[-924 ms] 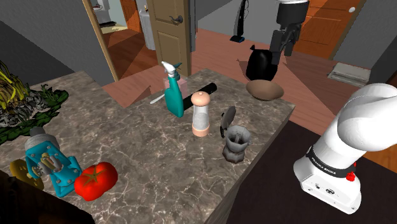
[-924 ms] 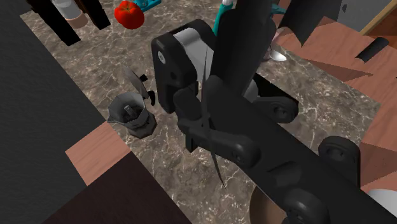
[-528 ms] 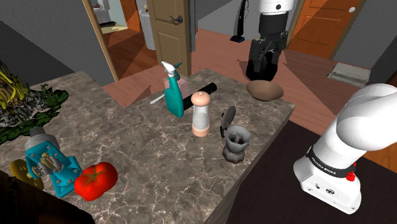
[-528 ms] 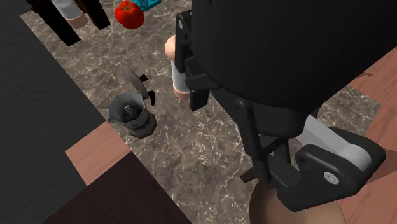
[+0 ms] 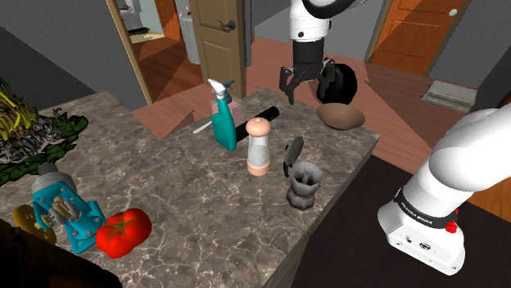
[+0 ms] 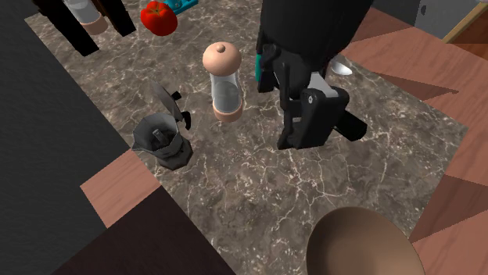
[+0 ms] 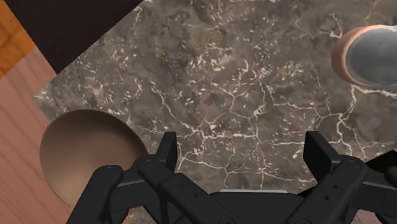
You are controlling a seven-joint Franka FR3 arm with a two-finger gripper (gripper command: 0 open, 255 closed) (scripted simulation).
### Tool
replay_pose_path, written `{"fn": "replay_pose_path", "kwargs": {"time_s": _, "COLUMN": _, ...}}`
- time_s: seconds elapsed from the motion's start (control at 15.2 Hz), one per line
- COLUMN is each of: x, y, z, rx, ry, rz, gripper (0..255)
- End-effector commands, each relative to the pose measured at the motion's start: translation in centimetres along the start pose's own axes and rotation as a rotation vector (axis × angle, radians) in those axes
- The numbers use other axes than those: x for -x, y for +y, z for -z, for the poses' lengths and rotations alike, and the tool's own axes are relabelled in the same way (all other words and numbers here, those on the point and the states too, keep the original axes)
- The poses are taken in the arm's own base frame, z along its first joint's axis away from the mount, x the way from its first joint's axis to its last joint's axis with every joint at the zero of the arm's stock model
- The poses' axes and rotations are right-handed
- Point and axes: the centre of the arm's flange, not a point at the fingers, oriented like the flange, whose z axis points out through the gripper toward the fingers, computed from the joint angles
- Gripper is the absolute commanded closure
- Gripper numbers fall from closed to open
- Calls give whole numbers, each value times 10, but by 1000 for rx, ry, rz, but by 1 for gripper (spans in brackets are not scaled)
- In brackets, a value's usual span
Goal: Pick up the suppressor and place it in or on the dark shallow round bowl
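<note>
at the counter's near corner the brown bowl [image 5: 341,115] is seen empty. just past it the gripper [image 5: 305,92] is hung above the counter [image 5: 205,204], fingers apart, nothing clasped. farther on, the black suppressor [image 5: 260,114] is left lying ungrasped. pick and place both judged outstanding.

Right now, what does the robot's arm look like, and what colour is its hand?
The arm is smooth, rounded and white, with dark joints. Near its base runs a black band with small white lettering, and beside it sits a little red dot. The gripper is all black and blocky, and ends in two flat fingers.
</note>
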Motion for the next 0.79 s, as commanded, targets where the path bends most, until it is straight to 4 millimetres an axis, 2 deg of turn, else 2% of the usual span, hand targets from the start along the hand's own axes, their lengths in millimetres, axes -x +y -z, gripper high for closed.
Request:
{"fn": "replay_pose_path", "kwargs": {"time_s": 0.0, "x": -14, "y": -23, "z": -13, "rx": 0, "ry": -6, "rz": -100, "gripper": 0}}
{"fn": "replay_pose_path", "kwargs": {"time_s": 0.4, "x": -69, "y": -74, "z": -44, "rx": 6, "ry": -22, "rz": -377, "gripper": 0}}
{"fn": "replay_pose_path", "kwargs": {"time_s": 0.73, "x": -124, "y": -104, "z": -71, "rx": 10, "ry": -35, "rz": -608, "gripper": 0}}
